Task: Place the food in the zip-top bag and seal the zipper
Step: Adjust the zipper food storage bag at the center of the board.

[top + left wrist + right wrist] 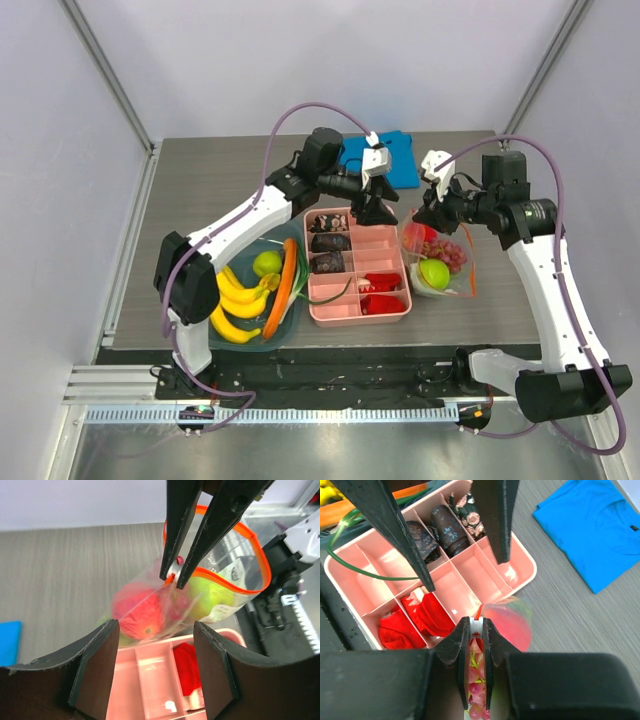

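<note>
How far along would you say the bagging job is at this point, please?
Done: red fruit, green apple and grapes show inside the zip-top bag. In hand: the right fingers pinch the zipper at the mouth's edge; the left fingers are open over the pink tray. Left: the mouth gapes, so sealing remains.

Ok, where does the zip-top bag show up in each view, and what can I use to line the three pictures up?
Top external: zip-top bag right of centre, beside the pink tray.
Left wrist: bag centre to upper right, its orange-rimmed mouth towards the camera.
Right wrist: bag bottom centre, pinched in the right gripper.
Shared landmark: the pink tray, in all three.
</note>
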You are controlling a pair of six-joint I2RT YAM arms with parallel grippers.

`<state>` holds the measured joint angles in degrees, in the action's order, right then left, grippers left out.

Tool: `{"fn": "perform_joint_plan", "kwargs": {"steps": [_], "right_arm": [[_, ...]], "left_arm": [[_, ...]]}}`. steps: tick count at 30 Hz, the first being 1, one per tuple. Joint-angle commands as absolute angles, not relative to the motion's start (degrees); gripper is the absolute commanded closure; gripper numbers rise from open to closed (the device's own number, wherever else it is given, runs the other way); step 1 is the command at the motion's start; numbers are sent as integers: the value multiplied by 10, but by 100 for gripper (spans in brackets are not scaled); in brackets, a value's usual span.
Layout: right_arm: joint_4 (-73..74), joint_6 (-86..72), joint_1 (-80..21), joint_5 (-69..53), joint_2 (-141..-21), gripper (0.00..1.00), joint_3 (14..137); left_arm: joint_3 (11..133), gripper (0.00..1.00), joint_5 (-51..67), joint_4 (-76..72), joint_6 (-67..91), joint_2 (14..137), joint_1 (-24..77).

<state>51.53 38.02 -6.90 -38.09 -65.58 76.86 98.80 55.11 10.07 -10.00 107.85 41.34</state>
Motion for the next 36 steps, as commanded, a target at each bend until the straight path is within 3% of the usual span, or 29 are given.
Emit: {"fn": "perform_joint_plan", "kwargs": {"steps": [1,6,11,20,21,22,23,26,28,29,30,36], "right_arm": [[515,397,-68,-429,-656,99,809],[530,405,-68,-431,-650,99,812],[544,411,-68,-430,-649,99,808],[543,412,-69,-417,-633,99,781],[543,415,-68,-414,-631,99,781],[543,416,-67,-409,-631,99,778],[544,418,-67,-408,-629,99,776],[546,421,-68,-410,-627,99,773],[546,420,-68,-411,-628,99,773],[545,420,-67,-411,-628,99,773],[546,421,-68,-410,-628,99,773],[548,439,-65,-377,-621,99,743]], "left_arm": [[1033,36,578,115,-214,1074,422],[1032,36,577,115,-274,1086,447],[1046,44,566,115,-298,1107,467],[1050,74,570,117,-317,1127,477],[1049,86,570,118,-318,1128,477],[1049,91,569,127,-324,1127,478],[1047,92,569,133,-331,1126,477],[1034,76,575,136,-351,1118,477],[1029,80,577,136,-356,1116,477],[1031,95,577,136,-353,1116,477],[1034,100,577,137,-352,1117,476],[1037,100,576,88,-270,1117,462]]}}
